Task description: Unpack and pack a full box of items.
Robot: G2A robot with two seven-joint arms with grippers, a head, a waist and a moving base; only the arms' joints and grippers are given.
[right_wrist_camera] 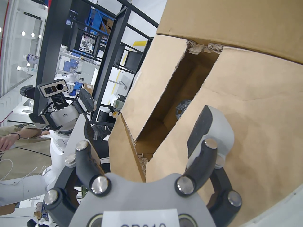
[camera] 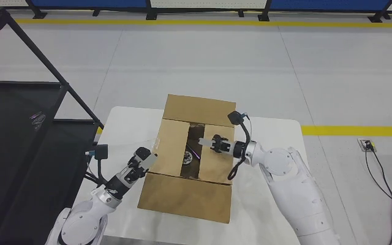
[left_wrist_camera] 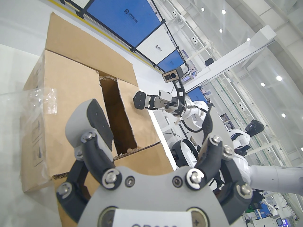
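The cardboard box (camera: 184, 199) sits in the middle of the white table (camera: 122, 125); its far and near flaps are folded outward, and the two side flaps lie nearly flat with a dark gap between them; a round dark thing (right_wrist_camera: 181, 107) lies inside (too dim to name); the left gripper (left_wrist_camera: 151, 121) is just beside the box's left edge, fingers spread wide, holding nothing; the right gripper (right_wrist_camera: 146, 126) hangs over the right side flap, likewise wide open and empty.
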